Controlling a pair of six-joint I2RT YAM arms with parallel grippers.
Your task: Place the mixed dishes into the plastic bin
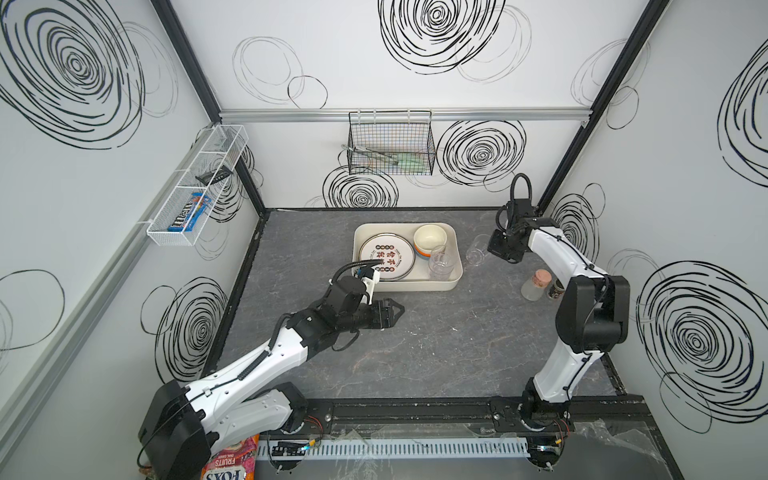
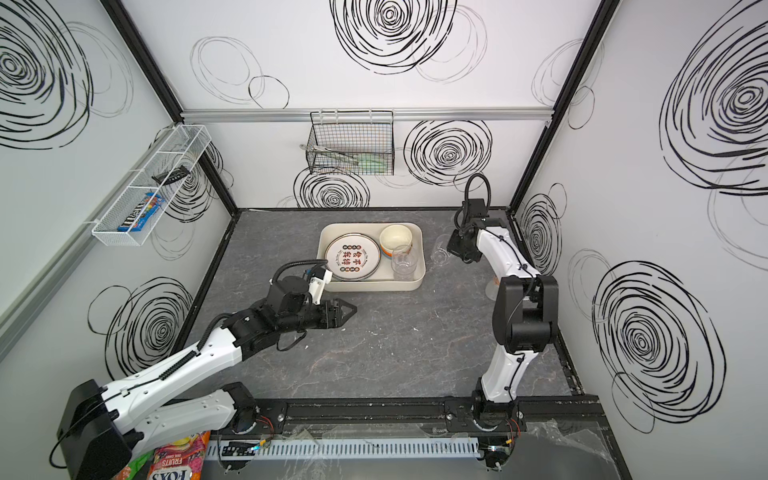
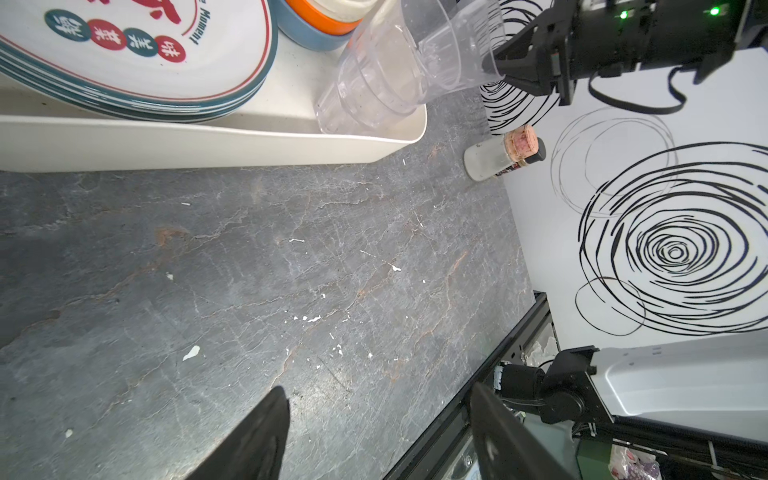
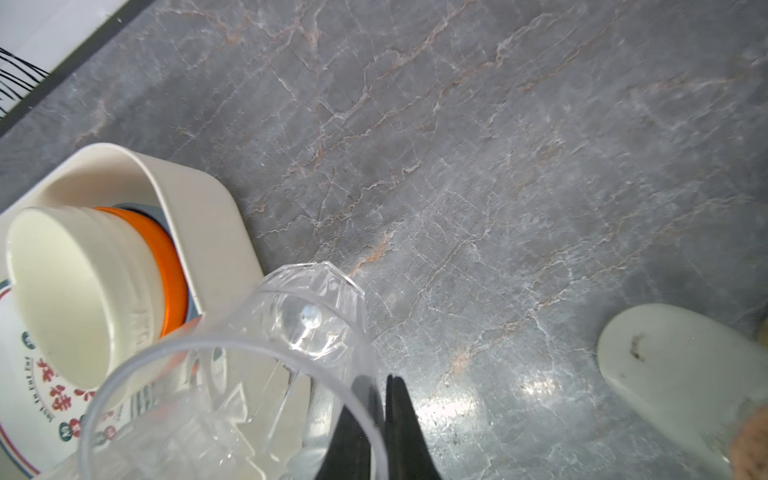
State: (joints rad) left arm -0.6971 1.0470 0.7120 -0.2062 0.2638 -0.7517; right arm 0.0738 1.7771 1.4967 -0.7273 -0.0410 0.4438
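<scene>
Okay, step: looks like carrying a clear plastic cup over to the plastic bin.
right gripper: clenched on the cup's rim wall, one finger inside and one outside.
cup location: in the air, tilted, just beside the bin's right wall in both top views; not yet inside.
left gripper: released, empty, over the table in front of the bin.
in bin: stack of plates; stacked bowls, cream on orange on blue; nested clear cups.
handling: probably light, thin-walled and slick; the wall may flex, and could crack if squeezed hard.
hold point: the rim pinch suits it, though the cup can swing.
risk: base clipping the bin wall or knocking the nested cups.
bystander: cork-stoppered bottle, not a dish.
</scene>
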